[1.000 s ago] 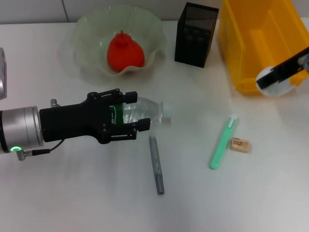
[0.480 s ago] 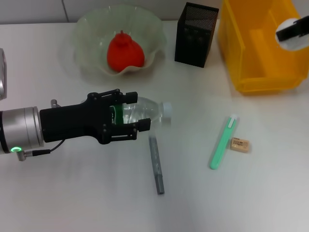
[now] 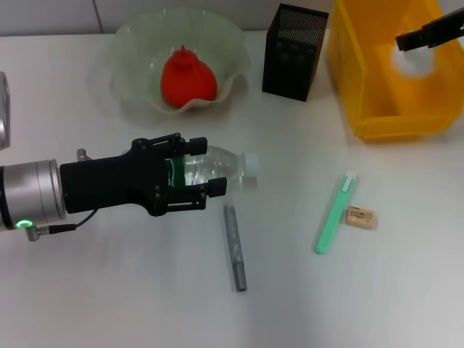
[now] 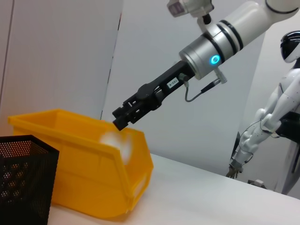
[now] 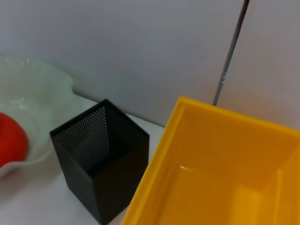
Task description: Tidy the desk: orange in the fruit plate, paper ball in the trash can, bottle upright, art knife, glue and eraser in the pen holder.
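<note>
My left gripper (image 3: 203,165) is shut on the bottle (image 3: 223,165), which lies on its side on the table with its cap pointing right. My right gripper (image 3: 406,41) is open over the trash can (image 3: 377,123); it also shows in the left wrist view (image 4: 120,123). The paper ball (image 3: 415,61) is a white blur just below it inside the bin, also seen in the left wrist view (image 4: 117,139). The orange (image 3: 187,78) sits in the fruit plate (image 3: 130,43). The art knife (image 3: 235,248), glue (image 3: 335,214) and eraser (image 3: 360,217) lie on the table. The pen holder (image 3: 293,54) stands upright.
The pen holder stands between the fruit plate and the trash can at the back. The right wrist view shows the pen holder (image 5: 101,159) beside the trash can's rim (image 5: 154,168). A humanoid robot figure (image 4: 276,108) stands far off in the left wrist view.
My right gripper rose from the bin's front wall to over the bin and let the paper ball go. The left gripper stayed at the bottle.
</note>
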`<state>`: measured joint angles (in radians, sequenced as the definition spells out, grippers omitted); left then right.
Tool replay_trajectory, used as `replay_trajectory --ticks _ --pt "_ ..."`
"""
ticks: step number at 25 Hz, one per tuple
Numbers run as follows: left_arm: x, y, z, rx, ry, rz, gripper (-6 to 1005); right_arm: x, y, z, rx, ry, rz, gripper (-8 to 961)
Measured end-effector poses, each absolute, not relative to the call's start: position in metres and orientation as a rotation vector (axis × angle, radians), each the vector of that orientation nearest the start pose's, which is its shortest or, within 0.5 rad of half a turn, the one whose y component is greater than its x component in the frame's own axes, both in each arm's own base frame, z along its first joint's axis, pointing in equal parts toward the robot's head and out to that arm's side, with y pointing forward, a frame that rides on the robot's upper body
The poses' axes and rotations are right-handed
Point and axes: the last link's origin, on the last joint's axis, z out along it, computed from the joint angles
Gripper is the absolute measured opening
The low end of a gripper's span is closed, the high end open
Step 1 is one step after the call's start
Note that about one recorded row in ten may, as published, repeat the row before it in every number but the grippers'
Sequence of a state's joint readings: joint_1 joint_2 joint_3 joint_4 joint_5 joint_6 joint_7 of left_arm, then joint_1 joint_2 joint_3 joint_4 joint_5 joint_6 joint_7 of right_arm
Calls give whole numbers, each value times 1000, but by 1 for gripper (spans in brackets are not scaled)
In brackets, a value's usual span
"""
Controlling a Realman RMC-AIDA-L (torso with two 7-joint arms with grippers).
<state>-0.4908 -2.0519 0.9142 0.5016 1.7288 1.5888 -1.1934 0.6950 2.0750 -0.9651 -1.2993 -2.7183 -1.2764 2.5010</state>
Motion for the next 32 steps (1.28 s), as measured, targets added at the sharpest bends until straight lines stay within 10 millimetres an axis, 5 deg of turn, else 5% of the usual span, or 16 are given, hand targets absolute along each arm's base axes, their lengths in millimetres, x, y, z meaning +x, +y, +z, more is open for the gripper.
replay_trajectory --ticks 11,16,20,24,32 --pt "-254 306 -23 -2783 -487 -903 813 202 432 85 -2149 923 -25 789" --pt "-253 307 -23 -2784 -484 -903 813 196 421 90 -2252 832 282 789" --pt "-253 307 -23 -2784 -483 -902 812 204 390 103 -2412 692 676 789" --pt "-253 307 -22 -2785 -481 -901 812 219 366 108 -2516 595 870 789" --pt "-253 307 -23 -2794 -486 -899 813 273 318 86 -2681 459 875 789"
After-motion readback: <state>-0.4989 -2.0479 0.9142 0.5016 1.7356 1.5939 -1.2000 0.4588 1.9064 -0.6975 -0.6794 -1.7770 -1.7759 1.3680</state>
